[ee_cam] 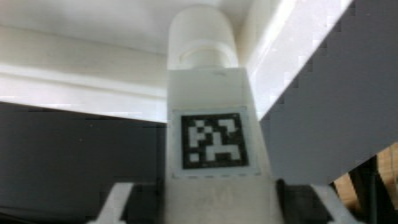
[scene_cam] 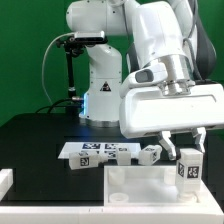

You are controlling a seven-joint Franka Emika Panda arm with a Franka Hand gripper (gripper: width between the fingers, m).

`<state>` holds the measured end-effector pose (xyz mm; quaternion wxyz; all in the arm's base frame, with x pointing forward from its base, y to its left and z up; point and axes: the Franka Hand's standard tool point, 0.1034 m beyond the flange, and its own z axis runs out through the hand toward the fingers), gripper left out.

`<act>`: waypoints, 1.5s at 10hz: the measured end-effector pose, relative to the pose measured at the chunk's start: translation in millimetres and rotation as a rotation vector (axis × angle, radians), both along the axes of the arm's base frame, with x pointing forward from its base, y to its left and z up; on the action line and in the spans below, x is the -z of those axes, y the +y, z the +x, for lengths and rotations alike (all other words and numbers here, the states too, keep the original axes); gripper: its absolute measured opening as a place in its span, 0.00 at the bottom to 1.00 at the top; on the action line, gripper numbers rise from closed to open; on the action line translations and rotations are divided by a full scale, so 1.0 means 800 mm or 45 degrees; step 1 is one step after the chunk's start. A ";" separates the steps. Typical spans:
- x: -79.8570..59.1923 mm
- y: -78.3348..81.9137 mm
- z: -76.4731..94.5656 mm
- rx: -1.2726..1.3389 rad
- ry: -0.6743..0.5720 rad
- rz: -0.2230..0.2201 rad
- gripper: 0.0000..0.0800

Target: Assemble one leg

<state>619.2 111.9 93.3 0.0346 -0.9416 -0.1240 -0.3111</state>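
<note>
My gripper is at the exterior view's right, shut on a leg, a short white block with a black-and-white tag. The leg is upright, its lower end at the right part of the large white panel. I cannot tell whether it touches the panel. In the wrist view the held leg fills the middle, tag facing the camera, between the two fingers of the gripper. Three more legs are by the marker board.
The marker board lies flat on the black table behind the panel. A white block sits at the exterior view's left edge. The robot base stands at the back.
</note>
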 end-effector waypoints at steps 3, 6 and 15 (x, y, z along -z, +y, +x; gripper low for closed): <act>0.009 -0.001 -0.006 -0.007 0.038 -0.014 0.36; 0.011 -0.008 0.000 0.006 0.029 -0.011 0.36; 0.005 -0.003 0.022 0.100 0.448 0.047 0.81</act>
